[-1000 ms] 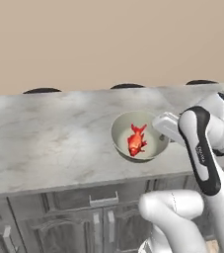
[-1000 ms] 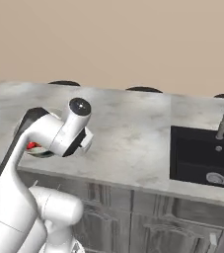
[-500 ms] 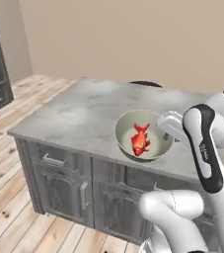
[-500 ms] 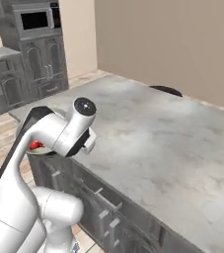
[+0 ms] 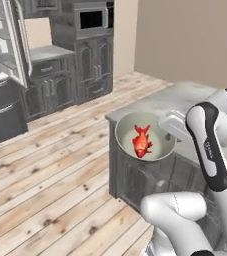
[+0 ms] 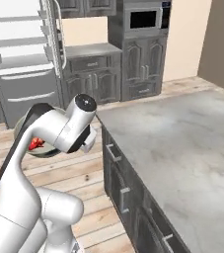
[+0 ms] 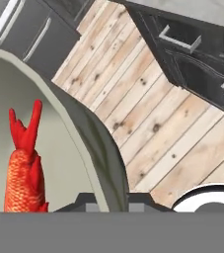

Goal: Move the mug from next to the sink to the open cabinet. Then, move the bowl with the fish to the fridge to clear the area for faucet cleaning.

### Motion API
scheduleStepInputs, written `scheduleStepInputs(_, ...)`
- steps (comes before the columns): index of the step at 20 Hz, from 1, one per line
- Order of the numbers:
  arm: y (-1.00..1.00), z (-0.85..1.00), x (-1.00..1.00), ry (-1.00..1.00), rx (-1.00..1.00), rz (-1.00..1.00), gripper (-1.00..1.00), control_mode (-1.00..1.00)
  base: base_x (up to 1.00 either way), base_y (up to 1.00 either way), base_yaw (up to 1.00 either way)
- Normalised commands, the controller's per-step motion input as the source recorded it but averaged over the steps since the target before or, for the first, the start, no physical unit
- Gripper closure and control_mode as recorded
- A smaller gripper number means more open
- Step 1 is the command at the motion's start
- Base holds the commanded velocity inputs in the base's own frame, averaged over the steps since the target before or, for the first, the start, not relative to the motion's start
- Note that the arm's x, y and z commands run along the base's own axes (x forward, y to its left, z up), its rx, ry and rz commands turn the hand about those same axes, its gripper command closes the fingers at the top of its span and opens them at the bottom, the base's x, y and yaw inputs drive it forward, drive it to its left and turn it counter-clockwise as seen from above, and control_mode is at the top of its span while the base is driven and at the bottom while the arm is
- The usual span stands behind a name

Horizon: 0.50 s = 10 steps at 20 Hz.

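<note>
Now, left base view: bowl [image 5: 145, 136] held up off the tabletop [image 5: 185, 97] corner, fish [image 5: 142, 141] inside, tail far, head near. Fridge [image 5: 2, 45] open far left.

Right base view: bowl [image 6: 42, 148] mostly behind arm, fridge [image 6: 22, 54] beyond.

Hand view: fingers [image 7: 86, 201] narrow, pinching bowl [image 7: 91, 143] rim; fish [image 7: 24, 168] tail up.
</note>
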Motion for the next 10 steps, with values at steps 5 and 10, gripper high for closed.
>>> scheduleStepInputs(5, 0.0, 0.0, 0.0, 0.0, 0.0, 0.0, 1.0, 1.0, 0.86, 0.94, 0.43)
scheduleStepInputs(10, 0.0, 0.0, 0.0, 0.0, 0.0, 0.0, 1.0, 1.0, 1.0, 0.77, 0.2)
